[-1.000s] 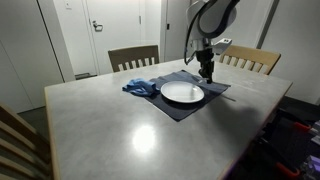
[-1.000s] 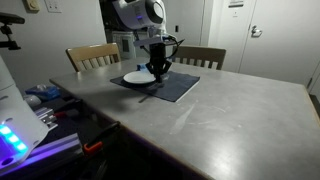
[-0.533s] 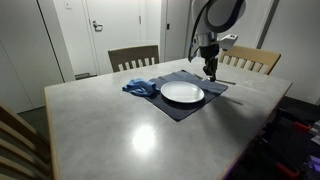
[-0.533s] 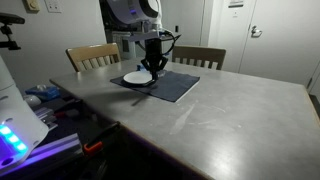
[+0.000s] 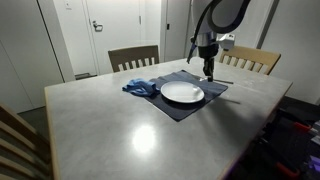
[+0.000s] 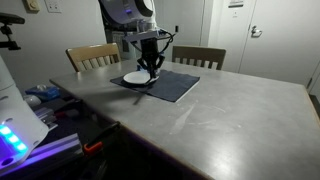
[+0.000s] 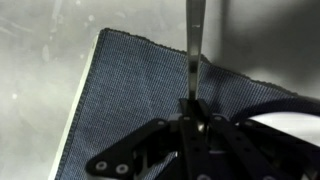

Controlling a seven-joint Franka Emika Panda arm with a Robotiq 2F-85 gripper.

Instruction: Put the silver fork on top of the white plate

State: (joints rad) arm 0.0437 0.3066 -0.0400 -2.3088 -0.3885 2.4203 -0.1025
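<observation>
1. Wrist view: the gripper (image 7: 190, 108) is clamped on the silver fork (image 7: 192, 45), which juts out over the dark placemat (image 7: 130, 95)
2. In an exterior view the gripper hangs above the mat, just beside the white plate (image 5: 182, 93), not over it
3. The step in hand looks like the carry: fork lifted, not yet placed
4. Next it should shift over the plate's middle, lower, then release gently

The fork (image 7: 192, 45) is shiny bare metal. The mat (image 7: 130, 90) is coarse, ribbed woven cloth, matt. The plate (image 5: 182, 93) looks smooth and glossy. The tabletop (image 5: 120, 125) is smooth, faintly reflective. The chairs (image 5: 133, 57) are wood.
</observation>
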